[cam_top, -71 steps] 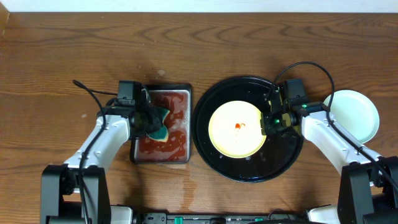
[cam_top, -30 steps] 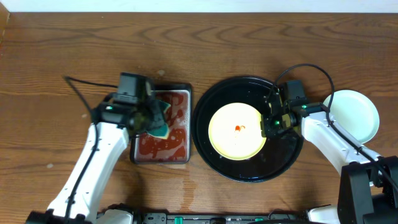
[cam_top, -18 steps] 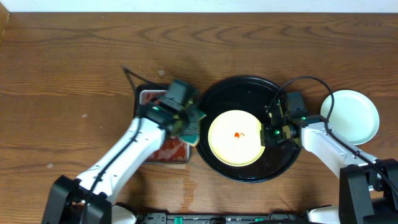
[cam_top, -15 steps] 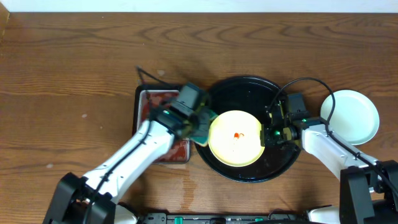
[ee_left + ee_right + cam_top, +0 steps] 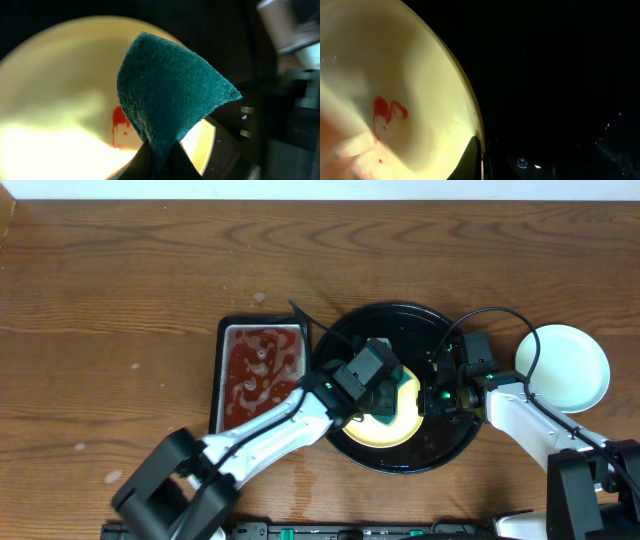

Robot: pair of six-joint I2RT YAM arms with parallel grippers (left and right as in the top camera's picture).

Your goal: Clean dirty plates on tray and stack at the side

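Yellow plate (image 5: 395, 432) lies in the black tray (image 5: 400, 313), and we see the left gripper (image 5: 388, 390) has swung over from the metal tray (image 5: 262, 375), jaws clamped on a green sponge (image 5: 170, 95) hanging just above the red smear (image 5: 120, 122). Wiping can start. Right gripper (image 5: 441, 394) is pinched tight on the plate's rim. White plate (image 5: 562, 367) waits on the table, well clear. We see nothing blocking the smear.
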